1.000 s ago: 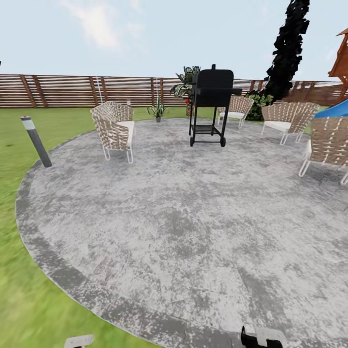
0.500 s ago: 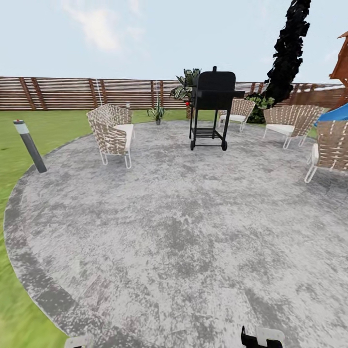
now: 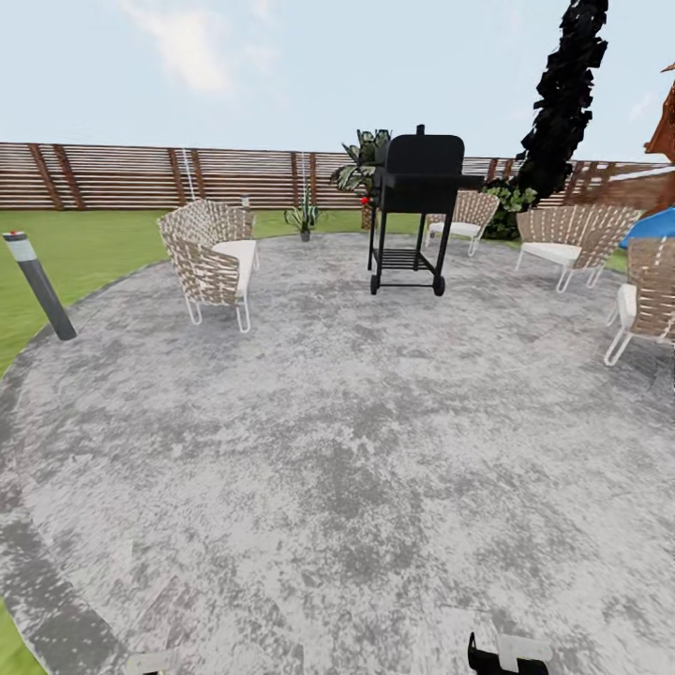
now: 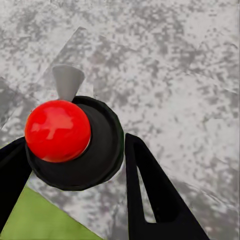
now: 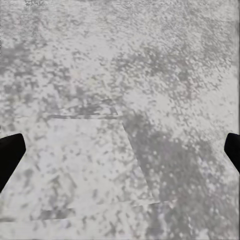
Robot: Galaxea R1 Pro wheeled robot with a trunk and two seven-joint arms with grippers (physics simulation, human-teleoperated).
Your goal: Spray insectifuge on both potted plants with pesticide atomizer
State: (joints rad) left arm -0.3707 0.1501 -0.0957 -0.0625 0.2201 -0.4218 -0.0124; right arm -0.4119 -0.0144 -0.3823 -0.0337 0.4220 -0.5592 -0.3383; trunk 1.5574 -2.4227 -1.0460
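The robot stands on the grey paved patio (image 3: 337, 450) of the garden, with green lawn (image 3: 84, 253) at the left and a brown slatted fence (image 3: 141, 175) behind. In the left wrist view the left end effector (image 4: 75, 165) is closed around the pesticide atomizer (image 4: 75, 142), a black round body with a red ball on top and a grey cone nozzle, and the black fingers (image 4: 150, 190) sit on both sides of it. The right end effector (image 5: 120, 150) is open and holds nothing; its two finger tips are far apart over the paving. One potted plant (image 3: 304, 217) stands far away near the fence, between a woven chair (image 3: 208, 261) and a black grill (image 3: 416, 211). A grey post light (image 3: 39, 284) stands at the patio edge.
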